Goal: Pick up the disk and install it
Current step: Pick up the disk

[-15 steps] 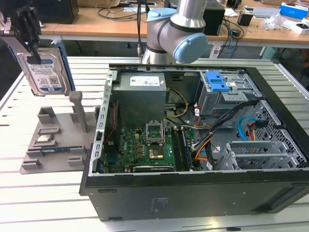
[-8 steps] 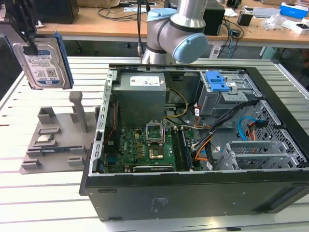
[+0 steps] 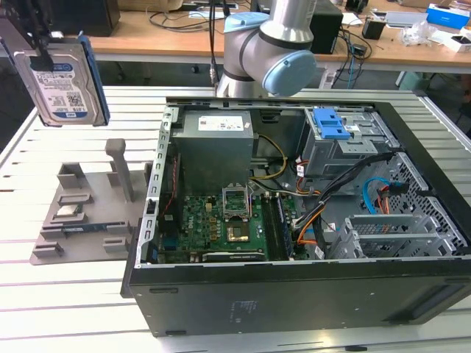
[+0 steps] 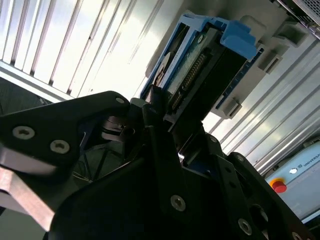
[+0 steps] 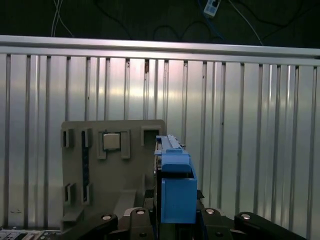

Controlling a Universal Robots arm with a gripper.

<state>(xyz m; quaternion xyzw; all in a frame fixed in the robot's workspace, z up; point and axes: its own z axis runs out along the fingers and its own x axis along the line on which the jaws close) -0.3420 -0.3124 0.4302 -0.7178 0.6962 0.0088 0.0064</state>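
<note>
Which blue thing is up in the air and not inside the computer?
The blue-framed silver metal hard drive, held aloft by the gripper. The blue plastic latch plate instead sits inside the open black computer case.

Bright, even room light in the exterior view; the inside of the open computer case (image 3: 294, 294) sits in soft shadow. In the second wrist view, white glare burns out the slatted table (image 4: 115, 60) beyond the gripper (image 4: 162, 107), whose body reads dark. In the first wrist view, slats ahead of the gripper gleam, with darkness beyond.
</note>
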